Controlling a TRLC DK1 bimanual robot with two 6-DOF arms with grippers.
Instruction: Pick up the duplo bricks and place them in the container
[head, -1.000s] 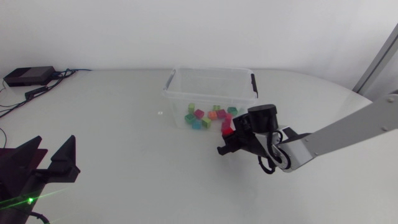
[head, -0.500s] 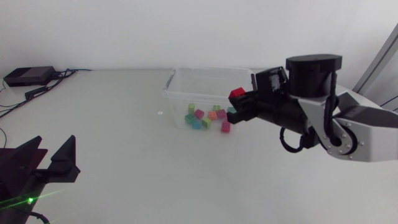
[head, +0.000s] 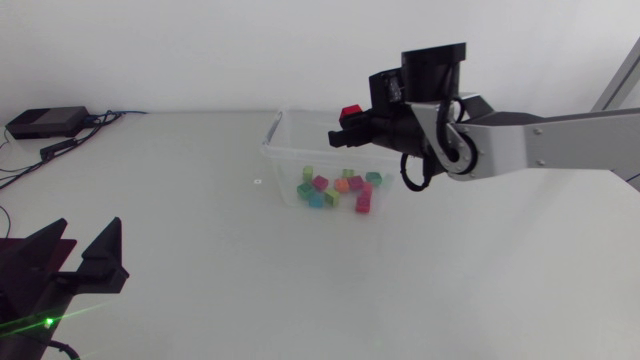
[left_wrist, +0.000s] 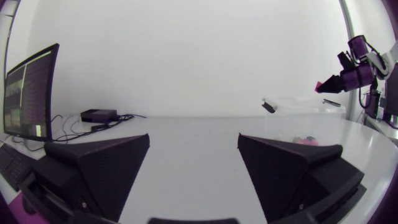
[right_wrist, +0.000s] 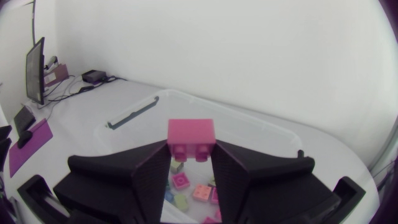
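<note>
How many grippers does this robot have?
2. The left gripper is open and empty at the table's left side. The right gripper is above the container, shut on a brick.

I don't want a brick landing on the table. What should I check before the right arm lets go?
1. Both fingers of right gripper hold the red brick: ok.
2. Brick over container, inside its rim: ok by the right wrist view.
3. Container open on top: ok.
4. Left gripper far from container: ok.
5. Height above loose bricks: still high.
</note>
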